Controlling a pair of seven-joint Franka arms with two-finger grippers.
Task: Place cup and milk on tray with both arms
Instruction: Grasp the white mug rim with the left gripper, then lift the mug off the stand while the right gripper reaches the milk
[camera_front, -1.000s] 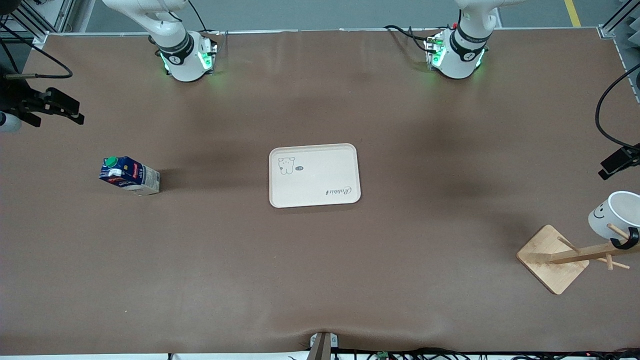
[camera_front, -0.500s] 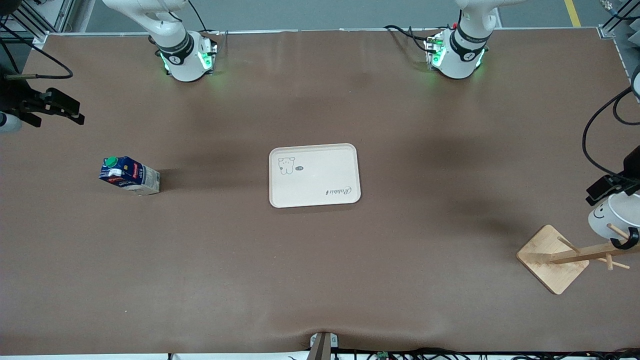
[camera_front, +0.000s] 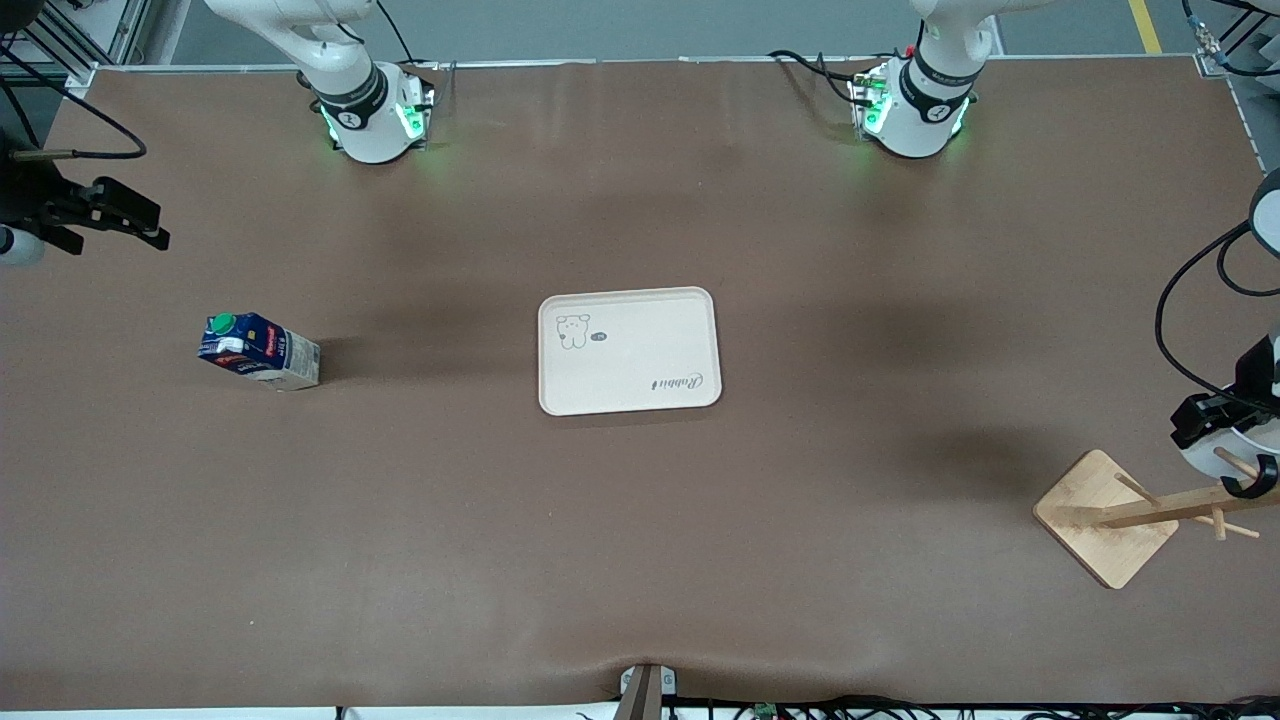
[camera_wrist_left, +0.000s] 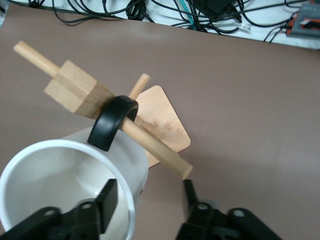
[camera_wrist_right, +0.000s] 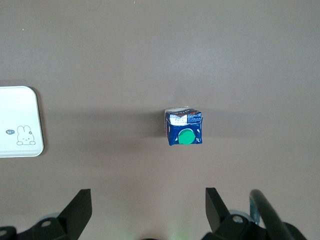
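Note:
The white cup (camera_front: 1198, 458) hangs by its black handle (camera_wrist_left: 113, 121) on a peg of the wooden rack (camera_front: 1105, 518) at the left arm's end of the table. My left gripper (camera_front: 1212, 420) is open at the cup (camera_wrist_left: 60, 175). In the left wrist view (camera_wrist_left: 148, 197) one finger is inside the rim and the other outside the wall. The milk (camera_front: 258, 352) stands at the right arm's end, also in the right wrist view (camera_wrist_right: 183, 126). My right gripper (camera_front: 140, 225) is open and empty (camera_wrist_right: 147, 207) over bare table. The cream tray (camera_front: 628, 350) lies mid-table.
The rack's pole (camera_front: 1180, 505) and pegs (camera_wrist_left: 150, 145) jut out close to my left gripper's fingers. The rack's square base (camera_wrist_left: 160, 120) lies below the cup. A corner of the tray (camera_wrist_right: 17, 122) shows in the right wrist view. Cables run along the table's edge.
My left gripper has come down onto the cup on the rack and now straddles its wall. The right arm, the milk and the tray have not moved.

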